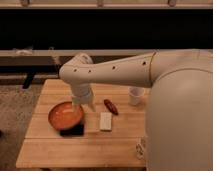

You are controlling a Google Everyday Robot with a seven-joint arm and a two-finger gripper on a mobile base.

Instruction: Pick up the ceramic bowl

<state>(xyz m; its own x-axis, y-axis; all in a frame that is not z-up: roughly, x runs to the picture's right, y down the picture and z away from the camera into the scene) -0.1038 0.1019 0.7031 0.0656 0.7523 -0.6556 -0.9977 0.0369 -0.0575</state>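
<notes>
Big white arm (pixel 125 70) reaching left across the counter (pixel 60 150), with the gripper (pixel 84 103) at the far right rim of the ceramic bowl (pixel 64 116).
I'd straddle that glossy rim squarely and lift level. The gripper is part open, but I cannot tell what the dark thing (pixel 72 132) under the bowl's near edge is.

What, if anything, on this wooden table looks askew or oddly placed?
The glossy orange ceramic bowl seems to sit partly on a flat black object at its front edge, so it may not lie level. The gripper hangs over the bowl's right rim. Nothing looks spilled or broken.
</notes>
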